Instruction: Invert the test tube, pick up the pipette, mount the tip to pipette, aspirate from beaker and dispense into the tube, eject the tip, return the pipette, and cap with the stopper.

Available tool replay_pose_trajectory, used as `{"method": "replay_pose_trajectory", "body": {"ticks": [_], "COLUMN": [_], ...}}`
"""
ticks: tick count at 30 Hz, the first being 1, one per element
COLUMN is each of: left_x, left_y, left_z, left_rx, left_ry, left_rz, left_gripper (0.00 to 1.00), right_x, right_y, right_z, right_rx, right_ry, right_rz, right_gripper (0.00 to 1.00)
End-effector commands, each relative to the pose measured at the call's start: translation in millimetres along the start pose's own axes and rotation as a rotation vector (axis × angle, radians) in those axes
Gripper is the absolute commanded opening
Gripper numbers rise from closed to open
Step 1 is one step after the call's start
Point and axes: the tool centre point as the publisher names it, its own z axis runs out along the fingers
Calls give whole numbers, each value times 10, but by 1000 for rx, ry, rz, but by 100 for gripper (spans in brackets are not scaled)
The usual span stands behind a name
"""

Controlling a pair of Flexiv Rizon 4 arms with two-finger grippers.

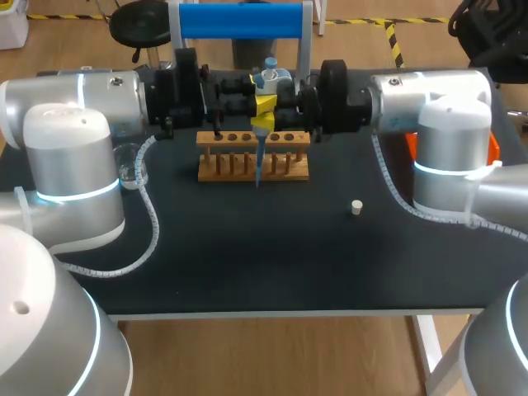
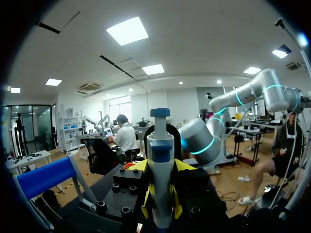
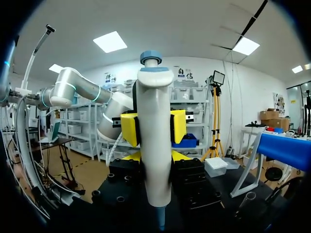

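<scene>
We count 1 pipette (image 1: 269, 80), 1 blue tip (image 1: 257, 167) on its lower end, 1 wooden rack (image 1: 289, 167) w/ a single row of holes, 1 white stopper (image 1: 356, 207), 1 clear beaker (image 1: 132, 169), and 2 arms w/ 1 claw ea. Both claws meet at the far mid of the table (image 1: 247, 264), facing ea. other, w/ the pipette upright btwn them. The left gripper (image 2: 162, 184) comes in from the left, its yellow fingers only as far apart as the pipette body, one pressed on ea. side, i.e. clamped on it. The right gripper (image 3: 155, 160) comes in from the right and looks the same: one finger ea. side of the body, touching. The plunger end sticks up above both claws. The tip hangs below them, pointing down at the rack's mid; we can't tell if its end is in a hole. The stopper lies near-right of the rack, well apart from both claws. The beaker stands left of the rack, by the left arm.
</scene>
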Motion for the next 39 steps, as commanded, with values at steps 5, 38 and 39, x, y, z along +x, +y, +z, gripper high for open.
{"method": "replay_pose_trajectory", "body": {"ticks": [5, 38, 39], "left_x": [14, 14, 14], "left_y": [8, 8, 8], "left_z": [-4, -4, -4], "left_rx": [3, 3, 3], "left_ry": [-3, -3, -3], "left_rz": [2, 2, 2], "left_gripper": [100, 100, 100], "right_x": [-9, -173, -174], "right_y": [21, 199, 203], "right_z": [-76, -1599, -1639], "right_rx": [15, 91, 94], "right_ry": [51, 93, 92], "right_rz": [0, -77, -78], "right_gripper": [0, 0, 0]}}
